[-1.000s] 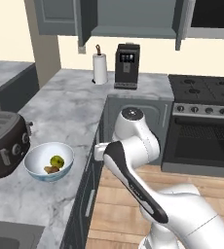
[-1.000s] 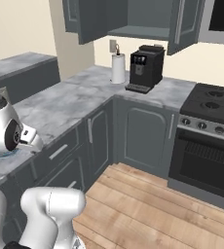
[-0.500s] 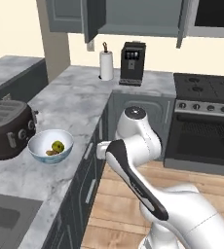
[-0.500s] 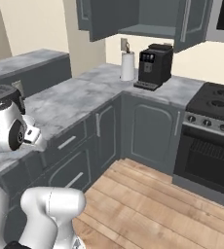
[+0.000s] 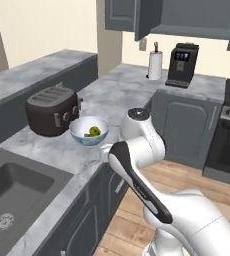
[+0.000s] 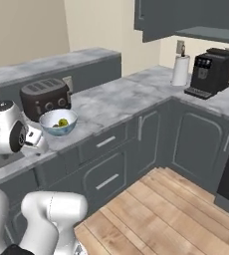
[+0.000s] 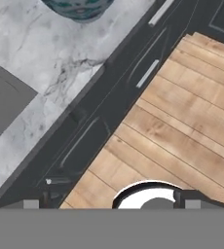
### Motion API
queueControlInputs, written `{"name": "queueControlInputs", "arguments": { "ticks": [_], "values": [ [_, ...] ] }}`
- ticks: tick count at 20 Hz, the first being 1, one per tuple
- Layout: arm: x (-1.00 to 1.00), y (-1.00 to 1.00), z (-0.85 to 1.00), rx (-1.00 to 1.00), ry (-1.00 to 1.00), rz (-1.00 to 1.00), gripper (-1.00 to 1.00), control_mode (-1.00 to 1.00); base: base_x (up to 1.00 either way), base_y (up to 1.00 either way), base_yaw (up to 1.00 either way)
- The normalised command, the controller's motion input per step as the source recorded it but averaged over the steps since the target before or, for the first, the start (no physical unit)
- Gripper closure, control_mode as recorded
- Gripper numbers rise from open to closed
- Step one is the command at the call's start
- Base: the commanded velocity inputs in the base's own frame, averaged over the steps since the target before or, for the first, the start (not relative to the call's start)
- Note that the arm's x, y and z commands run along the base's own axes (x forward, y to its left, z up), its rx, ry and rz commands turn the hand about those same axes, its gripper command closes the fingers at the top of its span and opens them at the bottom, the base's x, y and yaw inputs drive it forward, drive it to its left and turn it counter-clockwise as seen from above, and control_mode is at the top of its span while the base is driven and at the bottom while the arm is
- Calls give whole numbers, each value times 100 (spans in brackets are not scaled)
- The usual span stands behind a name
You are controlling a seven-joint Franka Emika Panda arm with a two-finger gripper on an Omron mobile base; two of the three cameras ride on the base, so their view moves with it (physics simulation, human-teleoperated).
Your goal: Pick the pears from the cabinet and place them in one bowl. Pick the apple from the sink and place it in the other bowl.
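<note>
Grey marbled surface (image 5: pixel 112 95) runs in an L along the walls, with wood floor (image 6: pixel 151 209) below and dark grey cabinet (image 5: pixel 187 17) overhead at the far end, its doors standing open

The arm is folded close over the surface edge, near the bowl (image 5: pixel 89 131); judged, this tucked posture suits travel along the surface toward the sink (image 5: pixel 17 192), which lies at the near left. The gripper (image 6: pixel 35 138) sits at the surface edge just near the bowl, carrying nothing; its jaws stand fully apart. The hand view looks down past the surface edge to the floor, so the hand is aimed at no fruit

Containers:
- Bowl, white inside and pale blue outside, stands on the surface just right of the toaster (image 5: pixel 52 110). It holds a yellow-green pear (image 5: pixel 93 131); a darker fruit beside it is too small to tell with certainty
- Sink: basin visible with drain at its floor; the apple cannot be made out in the visible part
- Cabinet: lower part of the interior is visible from this angle, with nothing seen in it

A paper towel roll (image 5: pixel 155 65) and coffee machine (image 5: pixel 182 65) stand at the far end, well apart from the work area
</note>
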Motion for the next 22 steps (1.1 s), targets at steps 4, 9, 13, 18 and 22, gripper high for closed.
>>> {"name": "queueControlInputs", "arguments": {
  "ticks": [4,9,13,18,22],
  "values": [
    [0,0,0,0,0,0,-100,100,-51,3,20],
    [0,0,0,0,0,0,-100,100,-40,21,21],
    [0,0,0,0,0,0,-100,100,-25,21,46],
    [0,0,0,0,0,0,-100,100,-23,21,51],
    [0,0,0,0,0,0,-100,100,-25,27,44]
  ]
}}
